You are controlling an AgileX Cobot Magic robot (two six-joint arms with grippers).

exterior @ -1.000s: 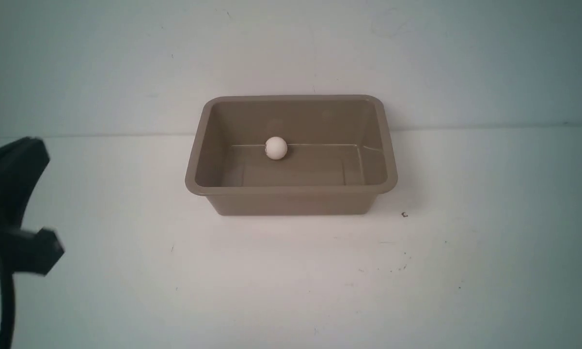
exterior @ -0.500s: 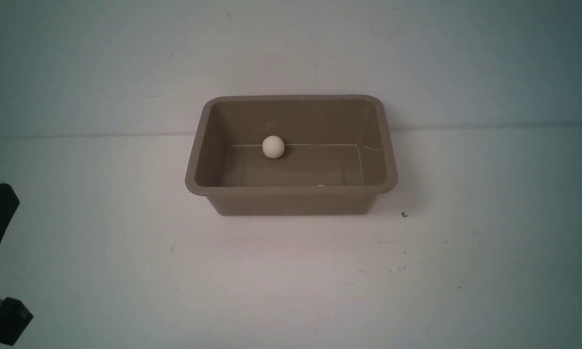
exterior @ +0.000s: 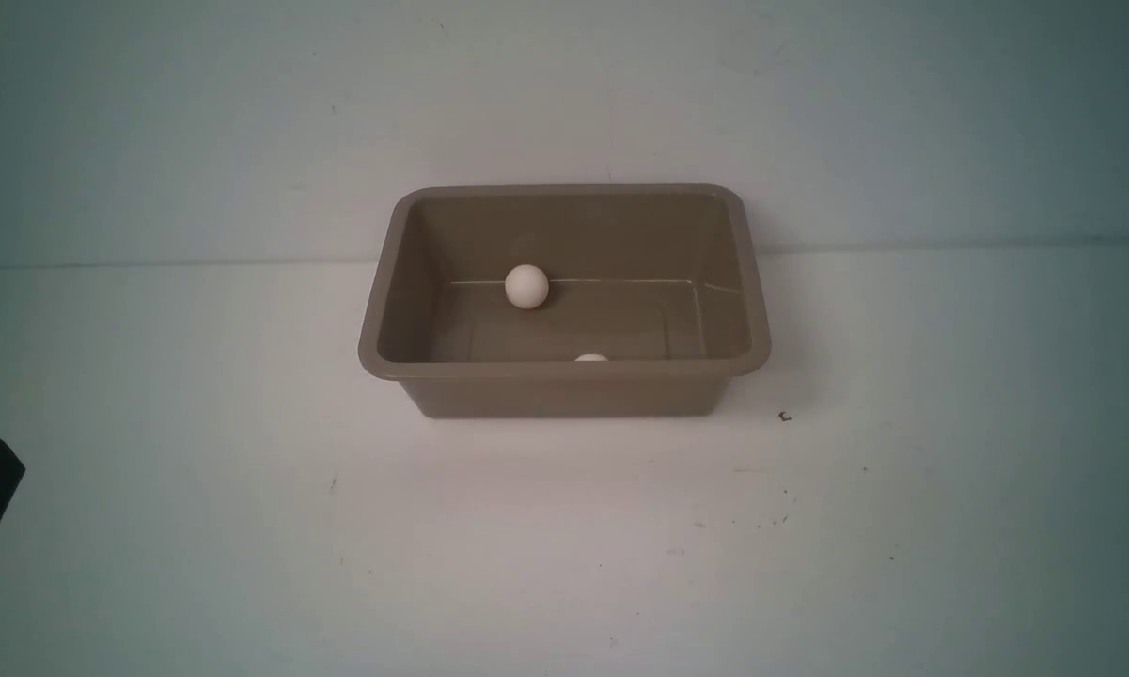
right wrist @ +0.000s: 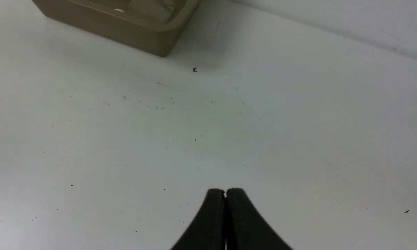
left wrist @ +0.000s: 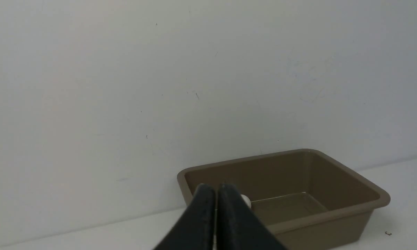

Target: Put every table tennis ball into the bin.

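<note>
A plain white table [exterior: 564,527] fills the lower part of the front view, meeting a bare, pale grey-white wall [exterior: 564,103] along a straight horizontal seam. The tabletop near the seam's right half carries one small dark fleck [exterior: 785,416], with a scatter of fainter specks nearer the camera. Light is soft and even, dimming toward the wall's right side.

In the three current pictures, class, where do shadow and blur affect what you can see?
Front view: the bin casts a soft shadow on the table; corners darken. Left wrist view: the near end effector is blurred, hiding part of a ball. Right wrist view: sharp, evenly lit.
</note>
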